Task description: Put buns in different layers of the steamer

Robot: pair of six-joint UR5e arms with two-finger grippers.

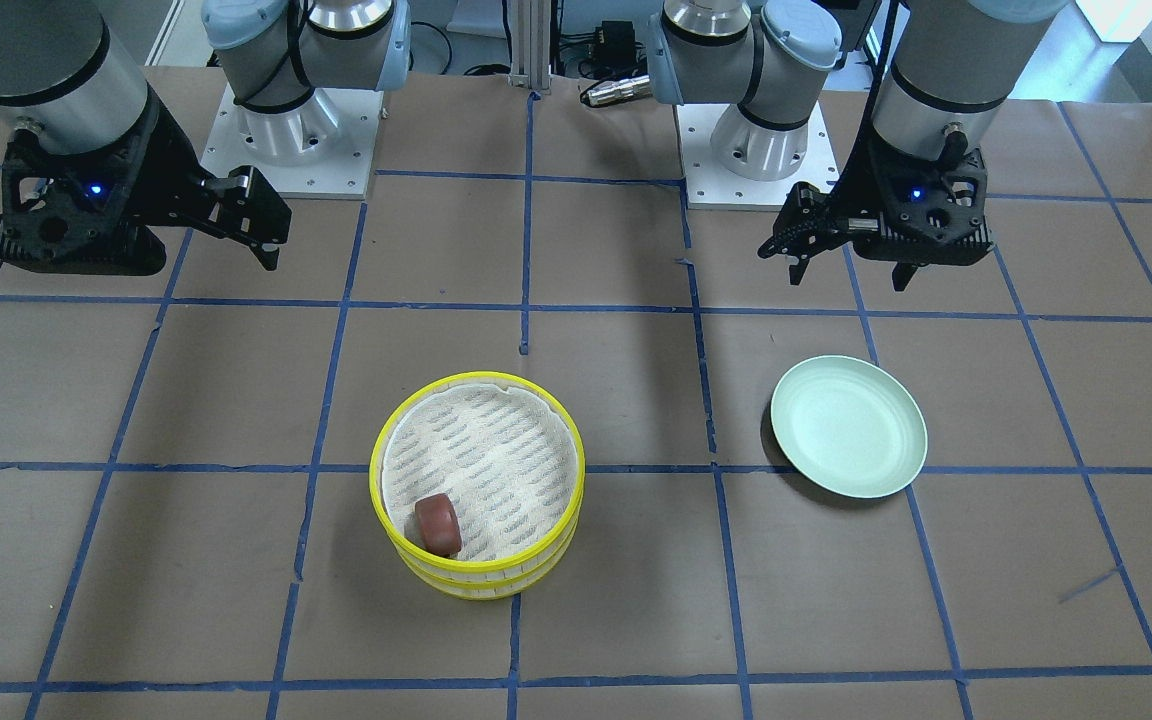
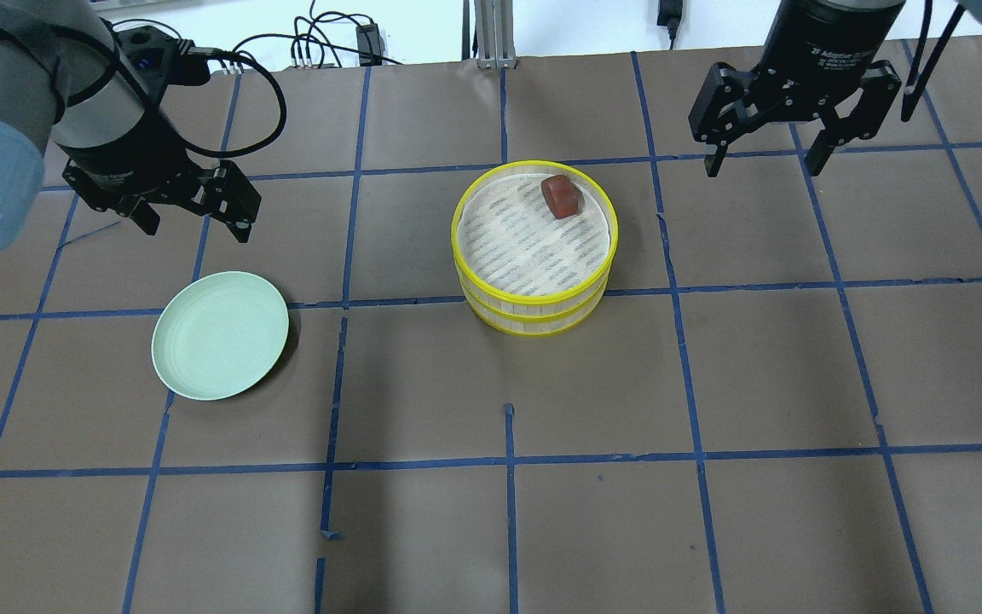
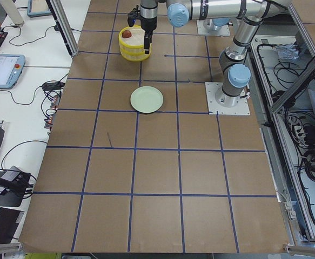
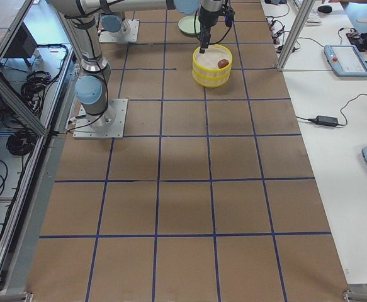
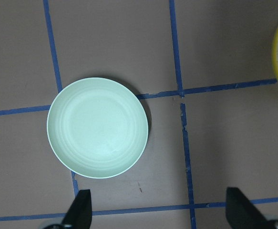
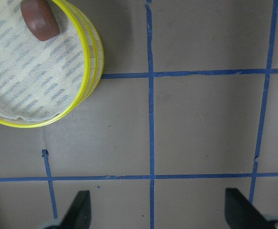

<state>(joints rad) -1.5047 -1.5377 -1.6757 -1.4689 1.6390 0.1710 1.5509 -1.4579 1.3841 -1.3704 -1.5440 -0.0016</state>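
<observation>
Dark reddish-brown bun [image 2: 560, 196] lies in upper steamer layer [image 2: 454, 232], on the woven floor, near the rim on the far side from the robot and toward its right. Upper layer sits stacked on lower steamer layer [image 2: 538, 324], approx. mid-table [image 2: 713, 384]. White bun: not visible in any view. Lower floor is covered by the upper layer, so contents can't be confirmed. Pale green plate [image 2: 220, 335] carries no bun. Left gripper [image 2: 195, 228] hangs just beyond the plate, fingers spread wide, nothing held. Right gripper [image 2: 764, 166] hangs well apart from the stack, likewise wide and unloaded. Assessment: brown bun placed, layers stacked. Task prob. complete if white bun is in the lower layer, which is unverified.
</observation>
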